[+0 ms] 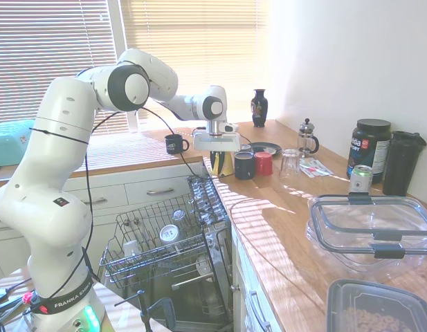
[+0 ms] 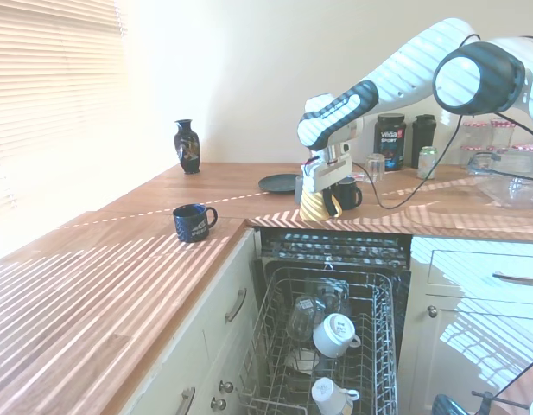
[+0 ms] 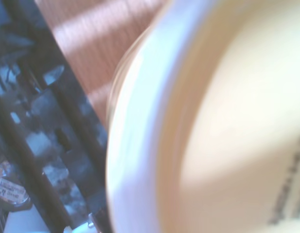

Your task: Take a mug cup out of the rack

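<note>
- The claw (image 2: 319,192) gripped the pale yellow mug cup (image 2: 314,207) upside down.
- The mug cup rested on the wooden bench (image 2: 214,194) at its front edge, beside a dark mug (image 2: 347,193).
- Below, the rack (image 2: 383,328) stood pulled out, holding white cups (image 2: 335,335).

At the upper middle of the first exterior view we see a dark vase (image 1: 259,107), with a French press (image 1: 307,137) to its right. Mid-frame sit a navy mug (image 1: 175,144), a red cup (image 1: 264,163) and an upturned glass (image 1: 291,162); a clear container (image 1: 373,228) lies lower right.
</note>
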